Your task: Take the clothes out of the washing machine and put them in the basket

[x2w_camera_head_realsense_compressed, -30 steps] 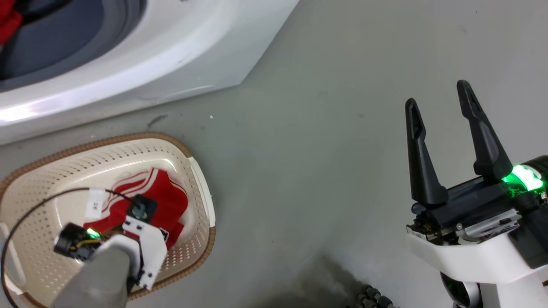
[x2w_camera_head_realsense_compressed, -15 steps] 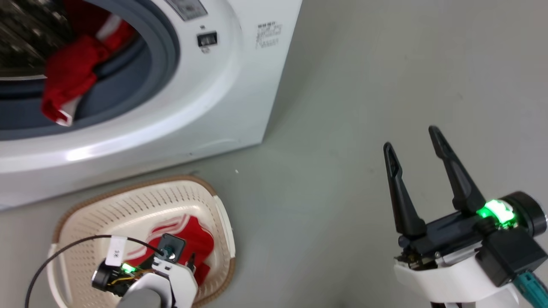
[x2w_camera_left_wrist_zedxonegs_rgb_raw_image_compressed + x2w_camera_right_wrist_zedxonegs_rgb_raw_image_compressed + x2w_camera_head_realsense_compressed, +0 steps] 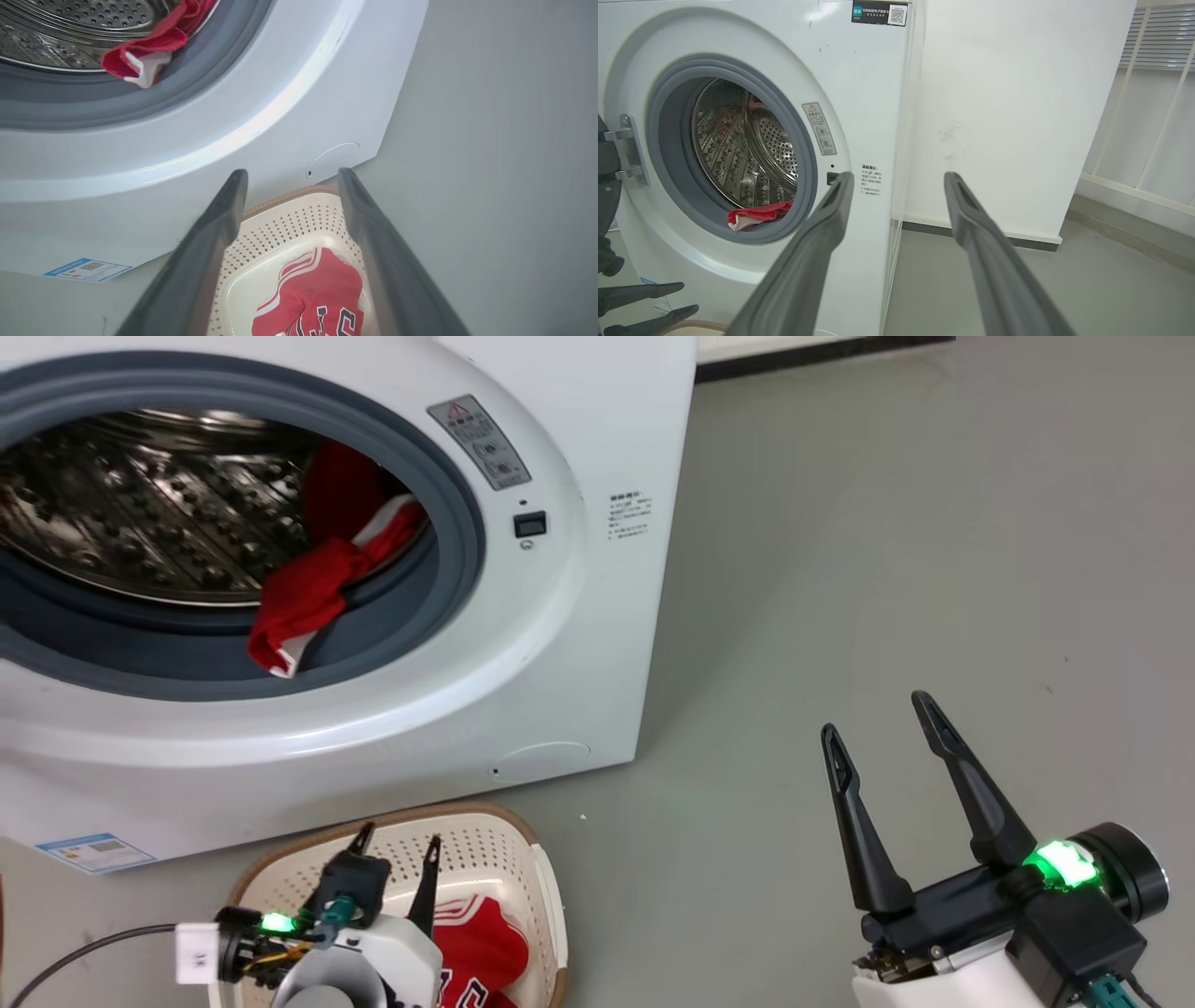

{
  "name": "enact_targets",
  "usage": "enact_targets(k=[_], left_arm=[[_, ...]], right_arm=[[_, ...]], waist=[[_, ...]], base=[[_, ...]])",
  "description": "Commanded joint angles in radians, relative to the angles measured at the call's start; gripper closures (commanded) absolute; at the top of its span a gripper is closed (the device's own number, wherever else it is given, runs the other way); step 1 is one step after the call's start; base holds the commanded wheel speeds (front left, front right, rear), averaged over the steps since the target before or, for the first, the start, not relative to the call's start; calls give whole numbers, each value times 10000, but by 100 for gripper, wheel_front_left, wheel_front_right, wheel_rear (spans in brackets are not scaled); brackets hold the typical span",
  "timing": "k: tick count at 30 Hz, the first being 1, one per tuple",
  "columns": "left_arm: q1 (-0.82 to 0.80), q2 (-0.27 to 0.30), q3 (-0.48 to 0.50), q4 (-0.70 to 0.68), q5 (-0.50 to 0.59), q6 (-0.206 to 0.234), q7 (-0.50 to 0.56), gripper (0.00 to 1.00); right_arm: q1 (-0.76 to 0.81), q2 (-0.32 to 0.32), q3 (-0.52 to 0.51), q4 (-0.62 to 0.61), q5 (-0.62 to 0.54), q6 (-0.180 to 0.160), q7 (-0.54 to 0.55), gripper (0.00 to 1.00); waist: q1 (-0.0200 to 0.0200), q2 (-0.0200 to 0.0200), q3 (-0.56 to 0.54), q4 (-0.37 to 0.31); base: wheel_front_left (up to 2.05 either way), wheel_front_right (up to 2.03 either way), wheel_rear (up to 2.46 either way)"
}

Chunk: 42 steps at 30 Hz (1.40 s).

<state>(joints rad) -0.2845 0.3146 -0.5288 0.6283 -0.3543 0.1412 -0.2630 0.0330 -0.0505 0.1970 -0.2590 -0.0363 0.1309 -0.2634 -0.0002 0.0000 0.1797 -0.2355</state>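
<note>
The white washing machine point(image 3: 579, 644) stands at the left with its porthole open. One of the clothes point(image 3: 303, 593), red with white trim, hangs out of the steel drum over the grey gasket. It shows too in the left wrist view point(image 3: 145, 49) and the right wrist view point(image 3: 759, 213). The cream basket point(image 3: 481, 854) sits on the floor in front of the washer with another red lettered piece point(image 3: 485, 947) lying in it. My left gripper point(image 3: 397, 845) hovers open and empty above the basket, fingers towards the washer. My right gripper point(image 3: 875, 714) is open and empty, out to the right over bare floor.
Grey floor point(image 3: 887, 523) stretches to the right of the washer. A white wall point(image 3: 1008, 116) and a slatted railing point(image 3: 1157, 93) stand beyond it. The door hinge point(image 3: 626, 144) and dark door rim are at the porthole's left. A black cable point(image 3: 84, 947) loops by my left wrist.
The head camera has tilted up, bringing the porthole into view. My left gripper, down over the red piece in the basket before, now points out towards the washer.
</note>
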Motion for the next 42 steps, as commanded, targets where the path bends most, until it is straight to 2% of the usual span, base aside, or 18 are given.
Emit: enact_targets(k=[1,6,11,20,28,35,36,42], left_arm=[[123,71,128,-255,89,69,-24,0],[293,324,855,-1272,310,246,-25,0],[-119,554,1660,-1728,238,291,-25,0],[-1918,1262,2579,-1417,141,82,71,0],[-4163,2081,2665,-602,151,-433,1318,0],[-6324,2672,2411,148,232,-1109,3028,0],[-6324,2672,2411,148,232,-1109,3028,0],[-7863,2857,2253,857,-26,-1805,4612,0]], right_arm=[[131,5,1,-5,-10,-3,-20,0],[126,5,4,-12,113,-3,-20,0],[30,5,19,-88,217,-3,-20,0],[-369,7,70,-260,445,-3,-20,0],[-924,7,42,-494,779,-3,-20,0],[-1438,7,-23,-758,1090,-3,-19,0],[-1438,7,-23,-758,1090,-3,-19,0],[-1821,7,-72,-936,1372,-3,-19,0]], waist=[[2,0,-133,86],[2,0,-221,39],[2,0,-138,-223],[2,0,557,-875],[2,0,1634,-1242],[2,0,2797,-1403],[2,0,2797,-1403],[2,0,3585,-1522]], base=[[0,0,0],[0,0,0],[0,0,0],[0,0,0],[0,0,0],[0,0,0],[0,0,0],[0,0,0]])
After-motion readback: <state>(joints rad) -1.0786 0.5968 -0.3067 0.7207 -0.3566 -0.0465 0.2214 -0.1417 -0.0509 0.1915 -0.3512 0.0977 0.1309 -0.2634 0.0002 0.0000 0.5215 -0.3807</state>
